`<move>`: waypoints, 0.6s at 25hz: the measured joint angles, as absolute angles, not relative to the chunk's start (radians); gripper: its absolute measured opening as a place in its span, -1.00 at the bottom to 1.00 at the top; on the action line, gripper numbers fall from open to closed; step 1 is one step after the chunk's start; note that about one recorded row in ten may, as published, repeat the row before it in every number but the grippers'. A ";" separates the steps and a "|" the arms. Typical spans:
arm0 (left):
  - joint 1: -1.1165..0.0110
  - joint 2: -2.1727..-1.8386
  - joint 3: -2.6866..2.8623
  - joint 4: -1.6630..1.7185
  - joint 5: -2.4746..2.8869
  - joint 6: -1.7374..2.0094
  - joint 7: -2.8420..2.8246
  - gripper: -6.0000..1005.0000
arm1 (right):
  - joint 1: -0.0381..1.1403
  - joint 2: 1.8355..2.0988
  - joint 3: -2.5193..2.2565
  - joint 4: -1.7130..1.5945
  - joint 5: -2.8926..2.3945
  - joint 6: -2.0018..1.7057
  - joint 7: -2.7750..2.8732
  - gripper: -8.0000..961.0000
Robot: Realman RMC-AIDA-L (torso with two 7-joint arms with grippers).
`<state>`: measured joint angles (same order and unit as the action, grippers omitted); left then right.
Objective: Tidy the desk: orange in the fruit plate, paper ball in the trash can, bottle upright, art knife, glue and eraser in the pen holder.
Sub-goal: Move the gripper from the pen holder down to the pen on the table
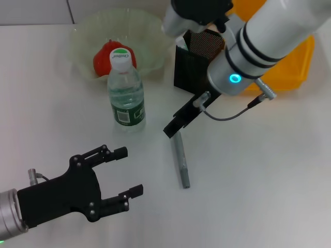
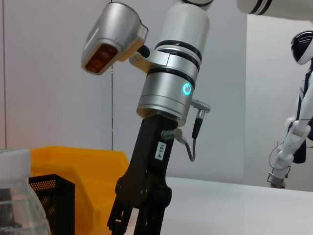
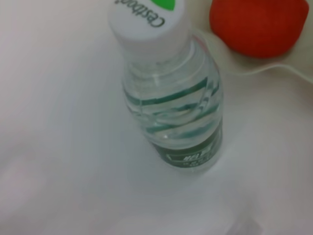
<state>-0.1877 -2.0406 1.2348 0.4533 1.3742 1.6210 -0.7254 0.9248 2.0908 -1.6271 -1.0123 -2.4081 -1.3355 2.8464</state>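
Bottle (image 1: 125, 93): upright on the desk (image 1: 258, 175), white cap on, green label; the landmark for the rest.
Orange (image 1: 106, 56): in the fruit plate (image 1: 85, 39), just behind the bottle, partly hidden by the cap.
Pen holder (image 1: 194, 64): black mesh, right of the bottle, beside the plate's right edge; contents hard to make out.
Art knife (image 1: 181, 160): grey, flat on the desk, right of the bottle and nearer the robot — upper end right at the right gripper's tip.
Yellow bin (image 1: 289, 67): far right of the bottle, behind the right arm.
Right gripper (image 1: 173, 126): angled down to the desk between bottle and pen holder, tip at the knife's upper end; fingers in the left wrist view, but tips cut off there — cannot tell whether open, clenched or holding the knife.
Left gripper (image 1: 126, 173): low in front of the bottle, well apart from it, fingers (image 1: 116, 153) spread wide, released, holding nothing.
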 joint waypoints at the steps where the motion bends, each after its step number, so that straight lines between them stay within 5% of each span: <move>1: -0.188 -2.041 1.235 0.453 1.374 1.621 -0.725 0.55 | 0.946 2.091 -1.653 -0.983 -2.408 -1.321 2.855 0.48; 15: -0.188 -2.051 1.237 0.443 1.374 1.610 -0.724 0.55 | 1.010 2.092 -1.855 -0.882 -2.393 -1.226 2.905 0.48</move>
<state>-0.1878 -2.0505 1.2365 0.4433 1.3745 1.6104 -0.7239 1.0097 2.0924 -1.8547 -0.8824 -2.3926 -1.2259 2.9048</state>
